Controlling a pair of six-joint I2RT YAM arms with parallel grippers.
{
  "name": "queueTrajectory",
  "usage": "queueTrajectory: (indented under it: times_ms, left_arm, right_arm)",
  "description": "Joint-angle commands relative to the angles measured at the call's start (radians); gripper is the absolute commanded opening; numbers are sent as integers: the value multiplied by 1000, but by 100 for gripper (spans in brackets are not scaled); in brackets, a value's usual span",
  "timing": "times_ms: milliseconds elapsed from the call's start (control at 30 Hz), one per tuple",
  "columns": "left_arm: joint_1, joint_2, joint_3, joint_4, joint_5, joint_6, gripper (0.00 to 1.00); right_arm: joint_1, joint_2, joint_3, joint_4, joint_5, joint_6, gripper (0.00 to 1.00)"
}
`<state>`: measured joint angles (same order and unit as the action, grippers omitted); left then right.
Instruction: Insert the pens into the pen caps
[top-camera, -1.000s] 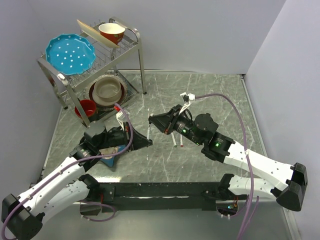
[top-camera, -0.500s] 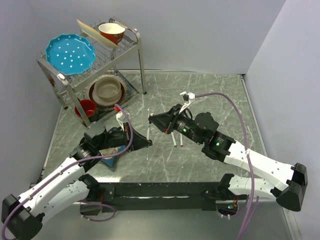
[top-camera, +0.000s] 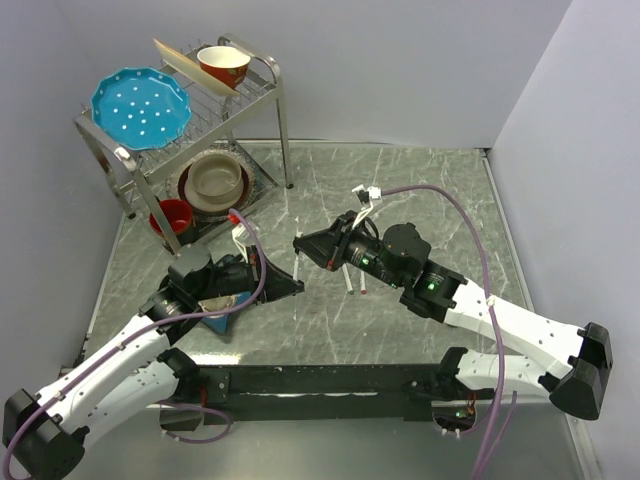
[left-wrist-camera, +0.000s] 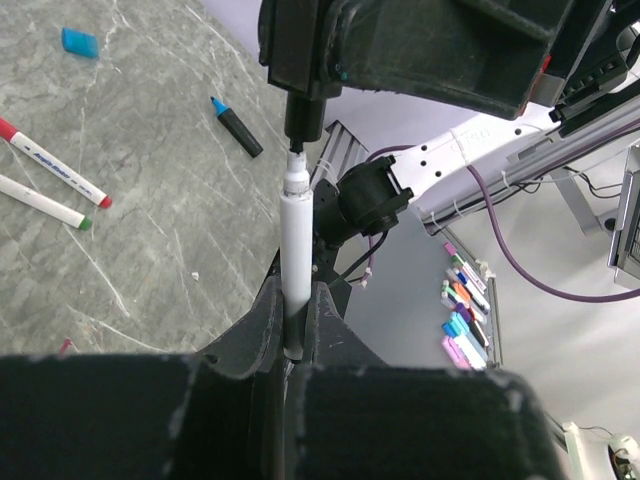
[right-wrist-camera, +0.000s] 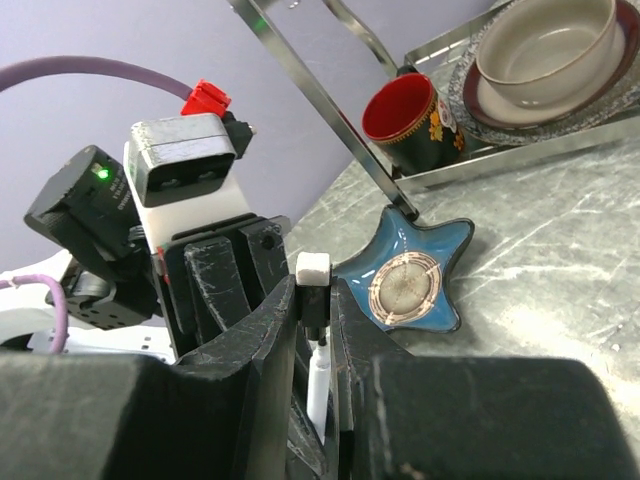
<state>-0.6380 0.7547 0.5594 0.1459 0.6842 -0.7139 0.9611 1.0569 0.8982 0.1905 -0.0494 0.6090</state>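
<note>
Pen (left-wrist-camera: 296, 220) | left end effector (left-wrist-camera: 295, 300) clamps it | right end effector (right-wrist-camera: 313, 300) pinches cap (left-wrist-camera: 304, 120)

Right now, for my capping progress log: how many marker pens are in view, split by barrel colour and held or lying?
White-barrelled marker pen held in the left gripper: 1
White-barrelled marker pens lying on the grey marble table: 2
Black-barrelled, blue-tipped marker pen lying on it: 1
Total: 4, plus many more in the background
</note>
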Motion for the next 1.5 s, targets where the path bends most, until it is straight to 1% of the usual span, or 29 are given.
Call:
queueTrajectory:
  times_ms: [0,333,500,800,900,1067,1167,1300,1367,1467]
  left_arm:
    - [3,-20,-1,37,2,31,1]
    - [3,-28,5,12,-21,53,1]
    - [3,-26,13,14,-26,56,1]
    - [3,-20,45,21,-61,68,1]
    - [3,-5,65,20,-83,73,1]
    - [3,52,97,6,-169,109,1]
    - [3,92,134,-17,-193,145,1]
    - [3,130,163,14,-261,140,1]
    - [3,176,192,11,-270,140,1]
    - [4,219,215,69,-281,125,1]
  right_arm:
    - [-7,0,45,-3,-1,-11,0]
    - [-7,9,62,-22,-44,-12,0]
    - [-9,-8,21,-14,-105,18,0]
    - [-7,-46,-76,-20,-122,49,0]
    - [-9,-49,-96,-19,-151,60,0]
    - [-7,-66,-142,-20,-196,75,0]
    - [-5,-72,-165,-49,-211,68,0]
    - [-5,-86,-234,-13,-242,87,0]
    - [-5,-89,-266,-6,-245,95,0]
    - [-5,-104,-314,1,-236,98,0]
